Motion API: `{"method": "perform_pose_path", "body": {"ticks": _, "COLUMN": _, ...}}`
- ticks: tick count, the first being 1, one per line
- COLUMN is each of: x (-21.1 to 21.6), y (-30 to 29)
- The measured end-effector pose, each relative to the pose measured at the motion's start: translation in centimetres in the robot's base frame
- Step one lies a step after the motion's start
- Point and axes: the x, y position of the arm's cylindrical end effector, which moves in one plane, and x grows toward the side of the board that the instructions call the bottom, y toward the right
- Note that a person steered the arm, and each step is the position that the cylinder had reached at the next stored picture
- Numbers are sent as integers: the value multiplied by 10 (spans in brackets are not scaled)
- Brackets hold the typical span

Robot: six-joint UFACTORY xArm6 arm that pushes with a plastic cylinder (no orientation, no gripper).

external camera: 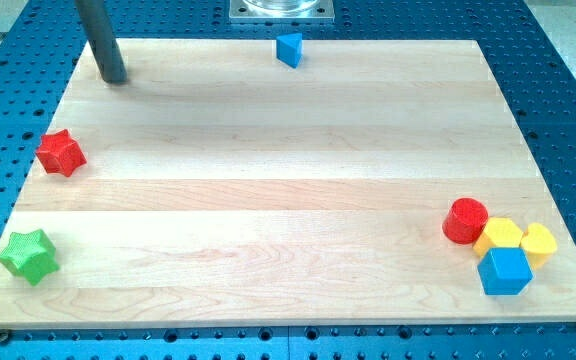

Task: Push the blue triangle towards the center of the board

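Note:
The blue triangle (289, 49) sits at the board's top edge, just right of the middle. My tip (114, 77) rests on the board near its top left corner, well to the left of the blue triangle and apart from it. The rod rises from the tip to the view's top edge.
A red star-like block (61, 153) lies at the left edge and a green star (28, 255) at the bottom left. At the bottom right a red cylinder (465, 220), a yellow block (500, 235), a yellow heart-like block (539, 243) and a blue cube (505, 271) cluster together.

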Motion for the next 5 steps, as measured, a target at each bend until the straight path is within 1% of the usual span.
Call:
{"method": "perform_pose_path", "body": {"ticks": 1, "x": -17, "y": 3}}
{"method": "perform_pose_path", "body": {"ticks": 2, "x": -61, "y": 31}}
{"method": "perform_pose_path", "body": {"ticks": 3, "x": -79, "y": 95}}
{"method": "perform_pose_path", "body": {"ticks": 4, "x": -78, "y": 187}}
{"method": "perform_pose_path", "body": {"ticks": 5, "x": -81, "y": 233}}
